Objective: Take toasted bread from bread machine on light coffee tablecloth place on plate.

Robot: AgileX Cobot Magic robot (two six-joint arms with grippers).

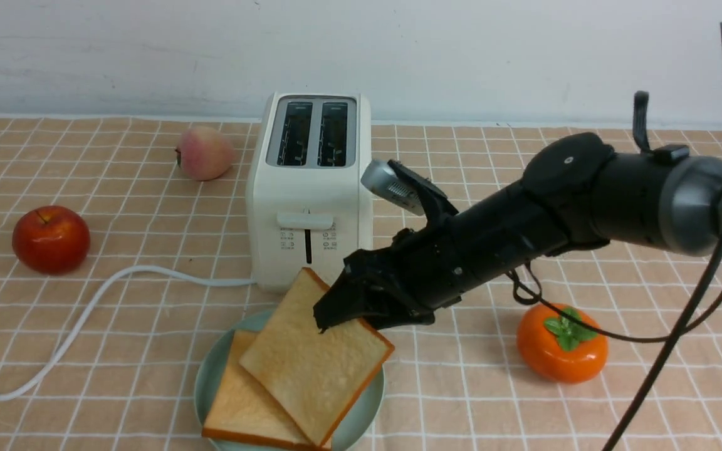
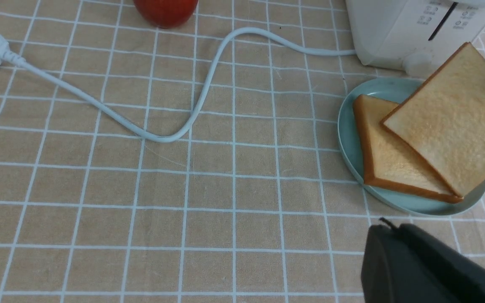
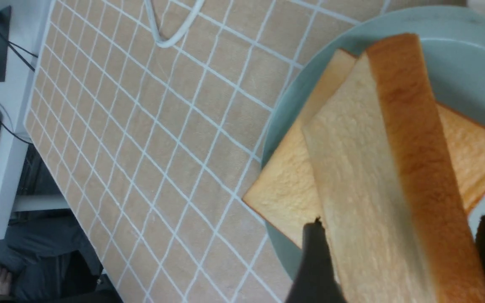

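Golden toast, the upper slice, sits between the jaws of the right pincer and leans. Its near part lies on the lower slice beneath the fingertips, and its far corner is cocked up toward the bread machine just beyond the pincer. The jaws stand spread on either side of it, with a sliver of plate showing between one finger and the crust, so it looks loosed rather than pinched. Both slots appear empty, so this is likely the final release. To do it well, hold the jaws wide and lift straight up and away so no finger drags the crust. The slice should then settle on the lower slice, off the tablecloth.
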